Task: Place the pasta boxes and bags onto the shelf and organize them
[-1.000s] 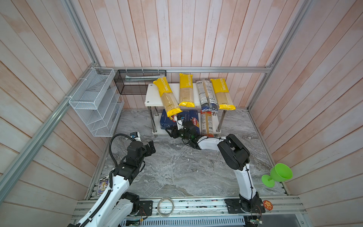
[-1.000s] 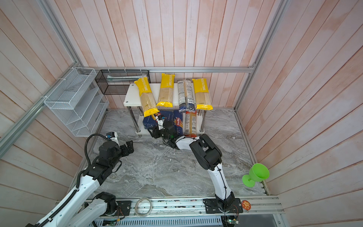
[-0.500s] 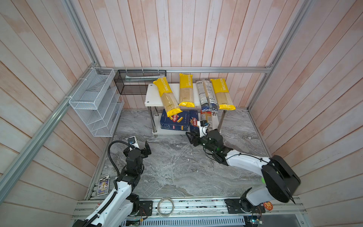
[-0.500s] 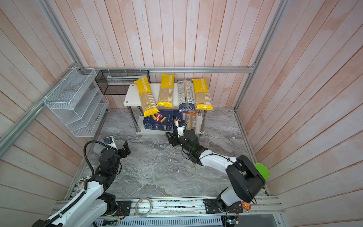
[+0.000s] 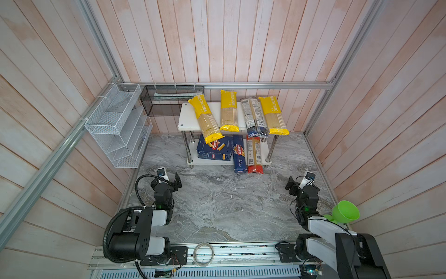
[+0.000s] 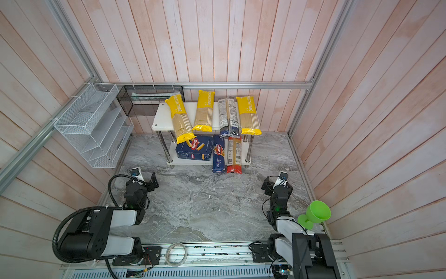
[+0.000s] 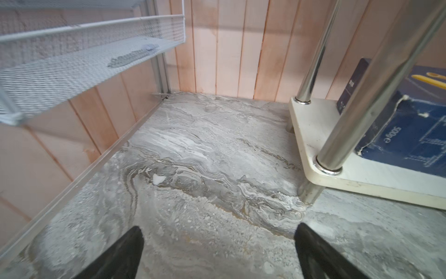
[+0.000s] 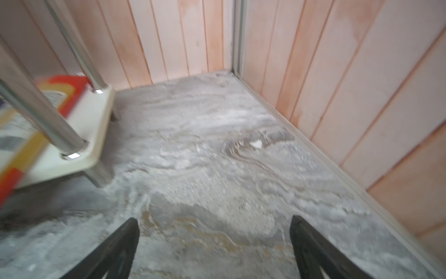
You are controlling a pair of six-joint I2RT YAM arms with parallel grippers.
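Note:
The white two-tier shelf (image 5: 187, 116) stands at the back. Its top tier carries three yellow bags (image 5: 207, 120) (image 5: 228, 113) (image 5: 274, 116) and a dark blue and clear bag (image 5: 253, 117). On the lower tier lie the wide pasta box (image 5: 213, 151), the narrow spaghetti box (image 5: 239, 154) and a red-ended bag (image 5: 254, 154), the last two overhanging the front edge. My left gripper (image 5: 170, 180) (image 7: 218, 232) is open and empty over the floor at front left. My right gripper (image 5: 298, 184) (image 8: 214, 224) is open and empty at front right.
A white wire-mesh organiser (image 5: 118, 125) hangs on the left wall and a black mesh basket (image 5: 169, 99) on the back rail. A green cup (image 5: 345, 212) sits at the right front edge, and a tape ring (image 5: 204, 251) lies on the front rail.
My right gripper has drawn back from the shelf's lower tier to the front right, and its jaws have opened wide. My left arm has folded back toward the front left.

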